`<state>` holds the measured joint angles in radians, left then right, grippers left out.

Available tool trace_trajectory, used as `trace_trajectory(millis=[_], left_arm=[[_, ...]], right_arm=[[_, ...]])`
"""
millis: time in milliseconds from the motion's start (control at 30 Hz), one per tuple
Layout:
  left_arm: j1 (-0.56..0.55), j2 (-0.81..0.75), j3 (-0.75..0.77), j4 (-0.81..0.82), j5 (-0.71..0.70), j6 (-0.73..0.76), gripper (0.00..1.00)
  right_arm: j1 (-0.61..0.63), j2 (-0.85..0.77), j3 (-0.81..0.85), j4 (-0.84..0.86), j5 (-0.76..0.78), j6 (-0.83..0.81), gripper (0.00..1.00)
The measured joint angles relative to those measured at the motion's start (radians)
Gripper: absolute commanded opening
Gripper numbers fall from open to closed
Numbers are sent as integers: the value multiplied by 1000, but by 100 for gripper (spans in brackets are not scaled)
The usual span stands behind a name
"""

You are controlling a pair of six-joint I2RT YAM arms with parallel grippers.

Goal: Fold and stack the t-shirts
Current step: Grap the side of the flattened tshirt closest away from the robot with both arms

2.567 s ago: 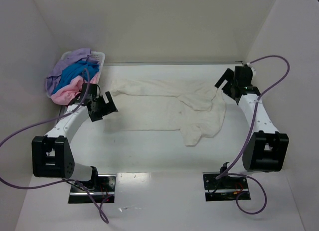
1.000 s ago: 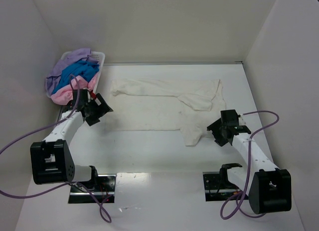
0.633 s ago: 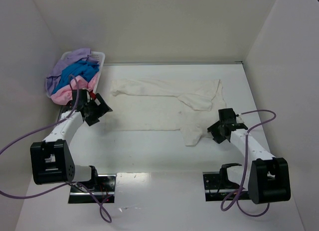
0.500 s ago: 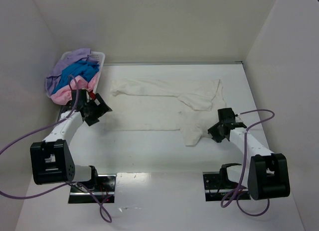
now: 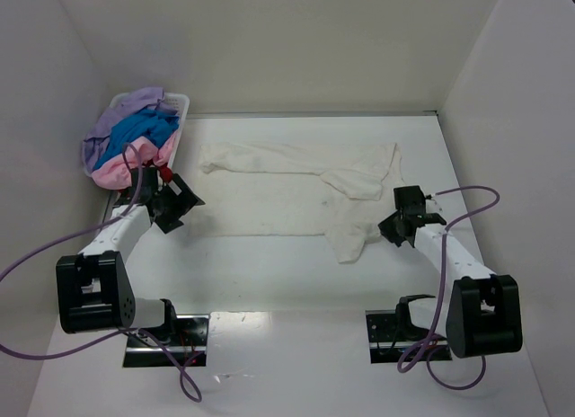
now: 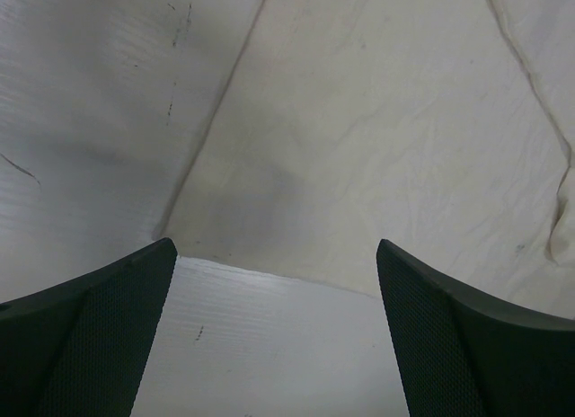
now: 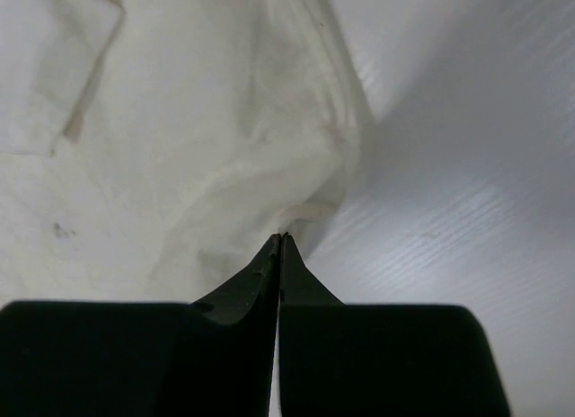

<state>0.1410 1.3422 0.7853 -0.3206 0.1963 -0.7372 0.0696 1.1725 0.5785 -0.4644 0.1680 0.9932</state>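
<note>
Table (image 7: 449,165), cream shirt (image 7: 180,120) at right jaws.

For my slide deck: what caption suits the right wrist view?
Right gripper shut, pinching the shirt at its shoulder on the table.

A cream-white t-shirt (image 5: 269,201) lies spread, rumpled at right; lilac, blue, pink t-shirts (image 5: 135,137) heaped far-left.

Bright even light, soft shadows, wrist views slightly blurred
</note>
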Motion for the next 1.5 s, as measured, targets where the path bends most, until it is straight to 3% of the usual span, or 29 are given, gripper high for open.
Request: trace_trajectory(millis=[467,1067,1200,1367,1500], left_arm=[[0,9,-5,2,-13,2,95],[-62,108,-6,-20,-134,-1,89],[-77,119,-6,-21,-163,-2,80],[-113,143,-10,-23,-199,-7,58],[-130,153,-16,-23,-213,-10,58]], right_arm=[[-70,-79,35,-14,13,-55,0],[-76,-34,39,-2,4,-76,1],[-79,-25,41,2,3,-76,1],[-79,-13,45,7,0,-76,1],[-79,-12,45,7,0,-79,3]])
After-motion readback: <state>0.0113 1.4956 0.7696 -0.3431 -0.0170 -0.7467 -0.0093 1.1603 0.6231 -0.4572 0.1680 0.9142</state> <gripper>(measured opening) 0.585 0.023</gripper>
